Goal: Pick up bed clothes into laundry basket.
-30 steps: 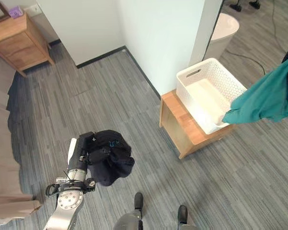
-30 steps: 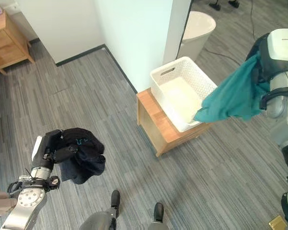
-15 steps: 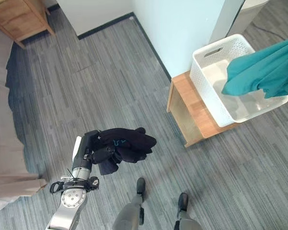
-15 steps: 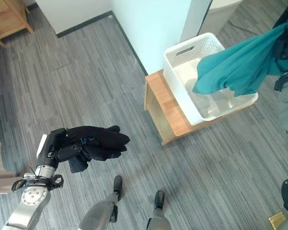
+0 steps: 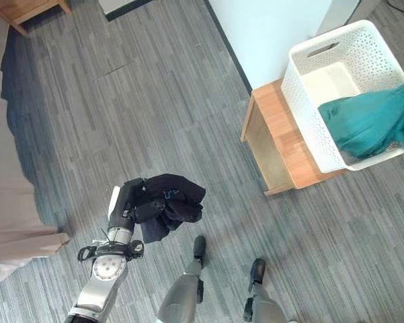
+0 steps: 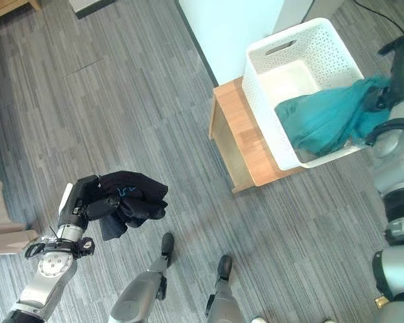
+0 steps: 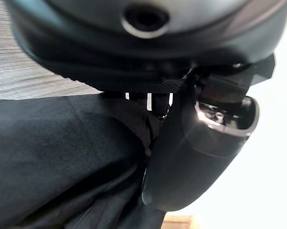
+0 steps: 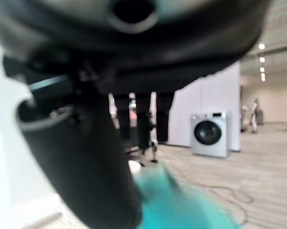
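Your left hand (image 5: 136, 207) is low on the left side, above the grey striped floor (image 5: 161, 114), with its fingers curled around a black garment (image 5: 173, 198). The cloth is bunched up and hangs from the hand, well apart from the basket. In the left wrist view you see the black cloth (image 7: 62, 157) pressed against the thumb.

The white laundry basket (image 6: 269, 67) stands on a low wooden stand (image 6: 238, 138) beside the pale wall (image 5: 275, 33). A teal garment (image 6: 322, 118) lies partly inside the basket, at its near right corner, and drapes over the rim toward your right arm. Your right hand (image 6: 383, 97) is at that rim, against the teal cloth. Its fingers are opening to let the cloth go into the basket. In the right wrist view the teal cloth (image 8: 181, 205) shows just past the hand.

At the left edge you see a beige bed cover (image 5: 10, 202).
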Robot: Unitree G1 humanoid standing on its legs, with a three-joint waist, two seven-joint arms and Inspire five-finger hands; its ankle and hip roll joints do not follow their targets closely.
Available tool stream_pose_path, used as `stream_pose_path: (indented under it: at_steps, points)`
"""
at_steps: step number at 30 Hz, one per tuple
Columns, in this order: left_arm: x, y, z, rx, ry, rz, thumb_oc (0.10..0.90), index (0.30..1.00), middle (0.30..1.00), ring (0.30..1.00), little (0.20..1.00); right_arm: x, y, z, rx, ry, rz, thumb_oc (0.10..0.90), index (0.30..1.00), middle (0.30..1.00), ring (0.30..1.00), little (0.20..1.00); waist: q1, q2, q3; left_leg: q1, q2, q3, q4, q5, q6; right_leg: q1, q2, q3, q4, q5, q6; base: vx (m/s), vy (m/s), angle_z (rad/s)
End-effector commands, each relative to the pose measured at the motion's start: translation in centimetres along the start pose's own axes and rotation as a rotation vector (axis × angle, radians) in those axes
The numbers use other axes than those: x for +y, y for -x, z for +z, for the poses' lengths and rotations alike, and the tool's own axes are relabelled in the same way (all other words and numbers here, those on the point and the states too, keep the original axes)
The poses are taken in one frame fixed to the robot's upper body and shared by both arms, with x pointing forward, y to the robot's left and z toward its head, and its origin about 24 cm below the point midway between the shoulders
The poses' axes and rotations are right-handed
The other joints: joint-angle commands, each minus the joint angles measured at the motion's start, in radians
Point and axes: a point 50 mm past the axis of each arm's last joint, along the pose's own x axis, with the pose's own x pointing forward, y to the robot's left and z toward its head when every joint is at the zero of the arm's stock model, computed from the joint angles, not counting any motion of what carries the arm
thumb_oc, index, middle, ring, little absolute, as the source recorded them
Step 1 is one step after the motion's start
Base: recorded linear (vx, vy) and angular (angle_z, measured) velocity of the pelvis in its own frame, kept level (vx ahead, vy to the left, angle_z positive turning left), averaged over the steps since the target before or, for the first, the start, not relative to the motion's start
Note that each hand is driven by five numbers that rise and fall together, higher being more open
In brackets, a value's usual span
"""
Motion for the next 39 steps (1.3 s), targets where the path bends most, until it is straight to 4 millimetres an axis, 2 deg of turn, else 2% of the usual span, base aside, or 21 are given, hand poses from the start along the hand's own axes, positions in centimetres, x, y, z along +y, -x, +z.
stream_pose_path:
  at_steps: [1,7,8,9,10,14,16,17,18,19,20,24,25,28,31,33,34,36,37,38,39]
  points:
    - [0.5,0.2,3.9,-0.236,-0.028,0.003,0.4,0.3,0.3,0.3,0.3,-6.0,-1.7,2.3,-0.106,-0.065,-0.292,0.8,0.9,0.9,0.9,0.9,-0.015,-0.092,-0.133,0.04,0.023,0.034,-0.009,-0.127,-0.143,0.079,0.015,-0.002,-0.075,0.058,-0.038,0.12,0.051,0.31]
    - [0.4,0.4,3.9,-0.239,-0.107,-0.019,0.4,0.3,0.3,0.3,0.3,-7.7,-0.4,3.1,-0.197,-0.096,-0.371,0.8,0.9,0.9,0.9,0.9,-0.048,-0.126,-0.168,0.114,0.019,0.07,-0.009,-0.169,-0.126,0.126,-0.003,0.013,-0.075,0.066,-0.016,0.08,0.039,-0.12]
    - [0.5,0.3,4.2,-0.249,-0.123,0.001,0.4,0.3,0.3,0.3,0.3,-8.3,0.7,3.8,-0.264,-0.133,-0.408,0.8,0.9,0.9,0.9,0.9,-0.093,-0.131,-0.181,0.131,0.021,0.086,-0.009,-0.182,-0.12,0.129,-0.007,0.024,-0.075,0.073,-0.009,0.06,0.022,-0.17]
    - [0.5,0.4,4.2,-0.25,-0.134,-0.008,0.4,0.3,0.3,0.3,0.3,-8.2,1.2,3.3,-0.252,-0.132,-0.406,0.8,0.9,0.9,0.9,0.9,-0.083,-0.139,-0.181,0.133,0.02,0.086,-0.009,-0.183,-0.12,0.132,-0.007,0.024,-0.075,0.073,-0.009,0.07,0.039,-0.1]
    - [0.5,0.2,4.8,-0.28,-0.154,0.006,0.4,0.3,0.3,0.3,0.3,-8.0,1.9,3.4,-0.269,-0.166,-0.409,0.8,0.9,0.9,0.9,0.9,-0.109,-0.138,-0.187,0.141,0.022,0.097,-0.009,-0.19,-0.116,0.132,-0.01,0.03,-0.075,0.077,-0.005,0.03,0.018,-0.13]
    - [1.6,-1.3,8.9,-0.469,-0.302,0.151,0.4,0.3,0.3,0.3,0.3,-3.6,9.3,-1.0,-0.194,-0.177,-0.216,0.8,0.9,0.9,0.9,0.9,-0.208,-0.163,-0.191,0.158,0.03,0.141,-0.009,-0.209,-0.101,0.127,-0.014,0.089,-0.073,0.112,0.017,-0.03,0.002,-0.21]
    - [2.3,-1.9,11.2,-0.567,-0.373,0.235,0.4,0.3,0.3,0.3,0.3,-0.2,13.3,-3.7,-0.051,-0.199,-0.068,0.8,0.9,0.9,0.9,0.9,-0.221,-0.159,-0.181,0.17,0.056,0.18,-0.009,-0.22,-0.091,0.132,-0.023,0.067,-0.026,0.095,0.016,-0.11,-0.043,-0.37]
    - [2.2,-2.0,11.3,-0.569,-0.378,0.233,0.4,0.3,0.3,0.3,0.3,-0.2,13.4,-3.8,-0.047,-0.201,-0.068,0.8,0.9,0.9,0.9,0.9,-0.215,-0.163,-0.179,0.169,0.058,0.183,-0.009,-0.213,-0.092,0.127,-0.021,0.07,-0.019,0.097,0.014,-0.09,-0.029,-0.58]
    - [2.2,-2.1,11.8,-0.59,-0.393,0.25,0.4,0.3,0.3,0.3,0.3,1.2,15.1,-4.7,0.022,-0.218,-0.006,0.8,0.9,0.9,0.9,0.9,-0.219,-0.162,-0.18,0.171,0.069,0.205,-0.009,-0.21,-0.093,0.129,-0.029,0.051,0.005,0.087,0.004,-0.1,-0.023,-0.76]
    - [1.8,-2.7,13.4,-0.654,-0.426,0.288,0.4,0.3,0.3,0.3,0.3,6.2,20.5,-7.6,0.275,-0.248,0.182,0.8,0.9,0.9,0.9,0.9,-0.226,-0.151,-0.189,0.195,0.1,0.269,-0.009,-0.21,-0.095,0.154,-0.063,-0.026,0.067,0.054,-0.002,-0.09,-0.022,-0.86]
    - [1.8,-2.8,13.4,-0.655,-0.431,0.288,0.4,0.3,0.3,0.3,0.3,6.3,20.5,-7.6,0.277,-0.252,0.181,0.8,0.9,0.9,0.9,0.9,-0.223,-0.155,-0.188,0.193,0.101,0.271,-0.009,-0.202,-0.095,0.15,-0.062,-0.025,0.069,0.058,-0.004,-0.09,-0.028,-0.83]
    - [0.0,-5.4,15.7,-0.721,-0.588,0.328,0.4,0.3,0.3,0.3,0.3,12.3,31.1,-11.6,0.708,-0.215,0.541,0.8,0.9,0.9,0.9,0.9,-0.227,-0.162,-0.231,0.228,0.118,0.408,-0.009,-0.185,-0.099,0.21,-0.124,-0.162,0.074,0.084,0.018,-0.1,-0.022,-0.98]
    - [-0.1,-5.6,15.8,-0.725,-0.59,0.328,0.4,0.3,0.3,0.3,0.3,12.4,31.1,-11.6,0.711,-0.219,0.538,0.8,0.9,0.9,0.9,0.9,-0.22,-0.165,-0.229,0.225,0.119,0.414,-0.009,-0.176,-0.099,0.206,-0.122,-0.158,0.066,0.095,0.015,-0.05,-0.01,-0.89]
    - [0.5,-9.1,17.1,-0.682,-0.784,0.438,0.4,0.3,0.3,0.3,0.3,12.7,35.5,-12.8,0.667,-0.047,0.803,0.8,0.9,0.9,0.9,0.9,-0.263,-0.158,-0.237,0.267,0.127,0.471,-0.009,-0.174,-0.11,0.231,-0.073,-0.151,-0.021,0.059,0.01,-0.02,-0.079,-1.2]
    - [1.1,-10.7,18.2,-0.661,-0.856,0.494,0.4,0.3,0.3,0.3,0.3,12.3,36.8,-13.6,0.651,0.025,0.888,0.8,0.9,0.9,0.9,0.9,-0.289,-0.145,-0.23,0.298,0.134,0.49,-0.009,-0.172,-0.118,0.238,-0.041,-0.135,-0.041,0.056,-0.003,0.04,-0.086,-0.96]
    - [2.2,-12.0,20.0,-0.654,-0.929,0.548,0.4,0.3,0.3,0.3,0.3,12.3,37.1,-14.3,0.642,0.077,0.941,0.8,0.9,0.9,0.9,0.9,-0.298,-0.141,-0.204,0.306,0.141,0.453,0.019,-0.153,-0.125,0.239,-0.005,-0.104,-0.054,0.05,-0.024,0.0,-0.101,-0.79]
    - [3.0,-12.4,21.2,-0.661,-0.955,0.585,0.4,0.3,0.3,0.3,0.3,12.7,36.7,-14.1,0.617,0.083,0.957,0.8,0.9,0.9,0.9,0.9,-0.288,-0.141,-0.187,0.285,0.136,0.395,0.057,-0.158,-0.128,0.238,0.003,-0.092,-0.058,0.048,-0.03,-0.01,-0.061,-0.75]
    - [5.0,-12.7,23.0,-0.671,-1.051,0.657,0.4,0.3,0.3,0.3,0.3,13.3,35.8,-14.1,0.608,0.084,0.959,0.8,0.9,0.9,0.9,0.9,-0.232,-0.139,-0.17,0.191,0.066,0.198,0.089,-0.178,-0.118,0.259,0.017,-0.05,-0.066,0.031,-0.038,0.09,-0.079,-0.84]
    - [5.0,-12.7,23.2,-0.674,-1.052,0.658,0.4,0.3,0.3,0.3,0.3,13.4,35.8,-14.0,0.609,0.079,0.958,0.8,0.9,0.9,0.9,0.9,-0.233,-0.143,-0.169,0.184,0.065,0.196,0.092,-0.174,-0.116,0.255,0.016,-0.052,-0.067,0.034,-0.038,0.29,-0.103,-0.97]
    - [7.4,-12.6,25.5,-0.677,-1.241,0.738,0.4,0.3,0.3,0.3,0.3,13.3,35.2,-14.2,0.59,0.087,0.963,0.8,0.9,0.9,0.9,0.9,-0.2,-0.137,-0.158,0.101,0.035,0.078,0.055,-0.148,-0.121,0.297,0.026,-0.001,-0.068,0.008,-0.044,0.23,-0.07,-1.1]
    - [9.0,-12.0,27.0,-0.689,-1.326,0.793,0.4,0.3,0.3,0.3,0.3,13.0,35.8,-14.5,0.607,0.086,0.98,0.8,0.9,0.9,0.9,0.9,-0.205,-0.12,-0.161,0.106,0.045,0.082,0.021,-0.139,-0.121,0.3,0.033,0.011,-0.065,-0.002,-0.041,0.28,-0.024,-0.81]
